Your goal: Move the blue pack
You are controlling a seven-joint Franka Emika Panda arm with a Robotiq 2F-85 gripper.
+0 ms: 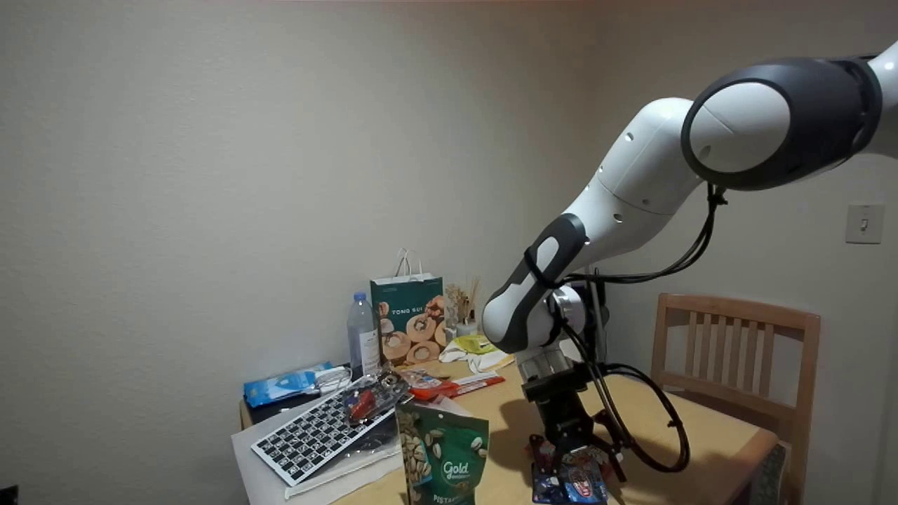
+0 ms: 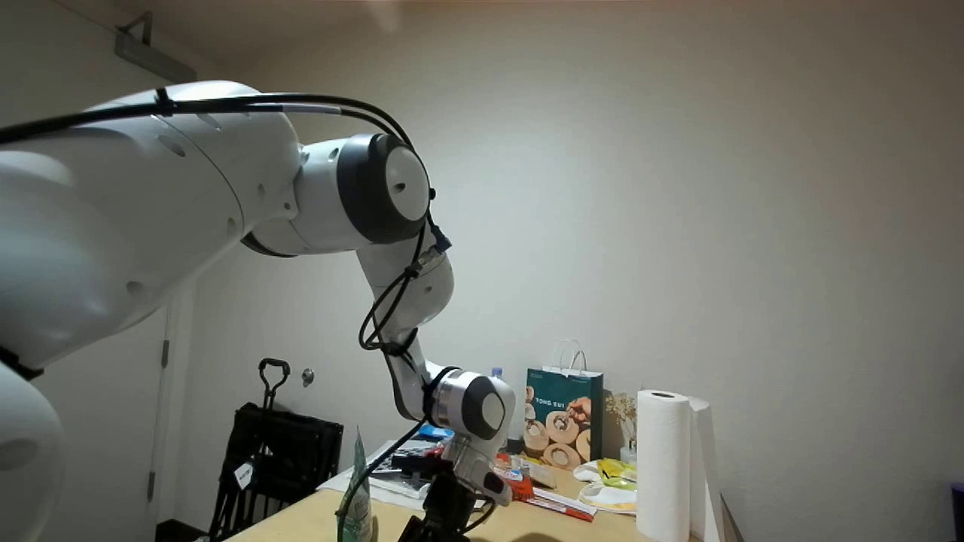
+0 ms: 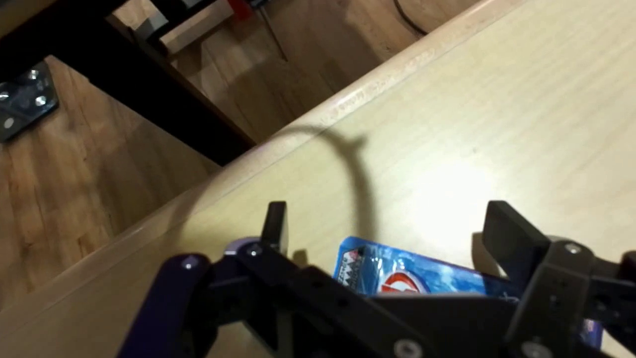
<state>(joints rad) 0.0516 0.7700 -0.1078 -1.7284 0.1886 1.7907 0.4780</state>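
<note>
The blue pack (image 3: 422,271) is small, flat and glossy with a red and white logo. In the wrist view it lies on the table at lower middle, between and under my gripper's fingers (image 3: 389,221). My gripper is open; the fingers stand wide apart, and the gripper's body hides the pack's near part. In an exterior view the blue pack (image 1: 584,485) is at the bottom, right of the green pouch, with my open gripper (image 1: 588,468) pointing down over it. Elsewhere my gripper (image 2: 433,533) is cut off by the frame's bottom edge and the pack is out of view.
The green pouch (image 1: 449,456) stands upright left of my gripper. A keyboard (image 1: 326,435), bottle (image 1: 363,337), paper bag (image 1: 410,319) and red packet (image 1: 431,388) are farther off. A paper towel roll (image 2: 663,467) stands on the table. The table's edge (image 3: 318,117) runs close to the pack.
</note>
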